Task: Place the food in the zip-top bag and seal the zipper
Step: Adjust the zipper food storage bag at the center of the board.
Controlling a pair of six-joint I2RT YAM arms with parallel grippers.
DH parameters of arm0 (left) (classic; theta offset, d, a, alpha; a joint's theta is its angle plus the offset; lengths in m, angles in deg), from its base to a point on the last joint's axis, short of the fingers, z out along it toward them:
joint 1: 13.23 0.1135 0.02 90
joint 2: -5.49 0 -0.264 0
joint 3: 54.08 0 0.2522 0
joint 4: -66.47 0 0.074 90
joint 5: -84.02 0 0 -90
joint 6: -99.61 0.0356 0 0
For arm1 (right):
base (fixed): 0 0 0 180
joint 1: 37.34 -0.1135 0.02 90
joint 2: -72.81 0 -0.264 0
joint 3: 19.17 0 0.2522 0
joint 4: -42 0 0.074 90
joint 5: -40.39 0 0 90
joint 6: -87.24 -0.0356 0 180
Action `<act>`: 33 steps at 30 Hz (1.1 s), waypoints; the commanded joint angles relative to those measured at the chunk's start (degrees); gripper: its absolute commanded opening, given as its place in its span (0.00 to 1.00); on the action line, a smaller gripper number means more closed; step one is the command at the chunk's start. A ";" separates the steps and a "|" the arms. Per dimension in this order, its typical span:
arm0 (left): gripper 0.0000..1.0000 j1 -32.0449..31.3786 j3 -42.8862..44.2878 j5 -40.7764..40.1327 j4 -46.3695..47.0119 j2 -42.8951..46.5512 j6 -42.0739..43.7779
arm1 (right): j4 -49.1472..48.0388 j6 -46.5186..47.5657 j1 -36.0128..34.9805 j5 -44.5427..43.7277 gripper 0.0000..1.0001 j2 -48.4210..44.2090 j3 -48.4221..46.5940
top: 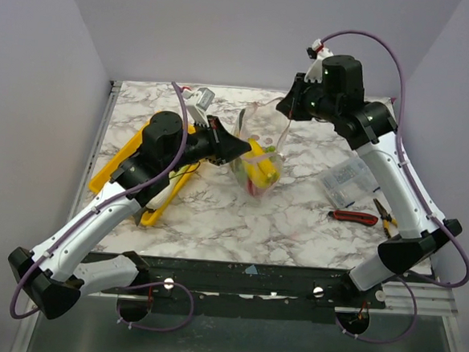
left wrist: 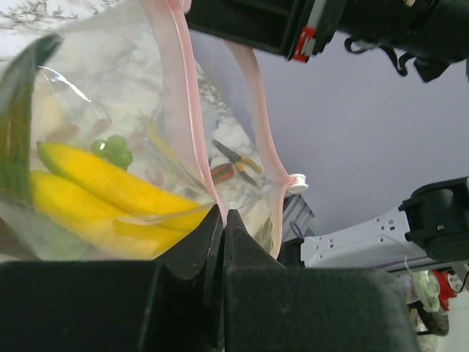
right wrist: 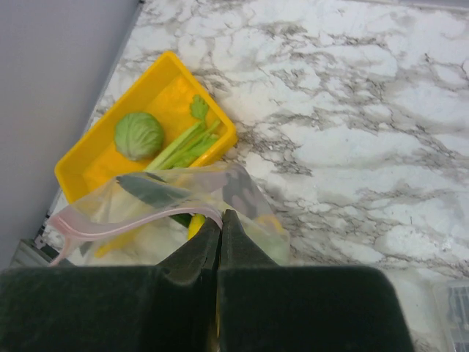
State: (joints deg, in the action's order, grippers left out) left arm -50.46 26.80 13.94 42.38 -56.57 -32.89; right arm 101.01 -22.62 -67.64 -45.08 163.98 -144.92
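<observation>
Over the middle of the table the zip-top bag hangs between the left tool and right tool, each clenched on its pink zipper, mouth open. Yellow pieces lie inside; the pale green ball and green stalks wait in the yellow tray at left, and sealing remains. I cannot find the purple piece, nor tell whether the bag touches the table
</observation>
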 commanded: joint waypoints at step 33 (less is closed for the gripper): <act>0.00 5.92 1.70 10.23 4.77 -8.10 -14.07 | -4.79 3.33 0.38 -4.22 0.00 -2.16 9.76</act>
State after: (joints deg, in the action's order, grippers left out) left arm -45.20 25.57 22.97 45.40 -66.08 -48.01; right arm 98.15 -19.78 -67.60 -48.68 163.13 -133.46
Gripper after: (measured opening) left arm 0.011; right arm 0.006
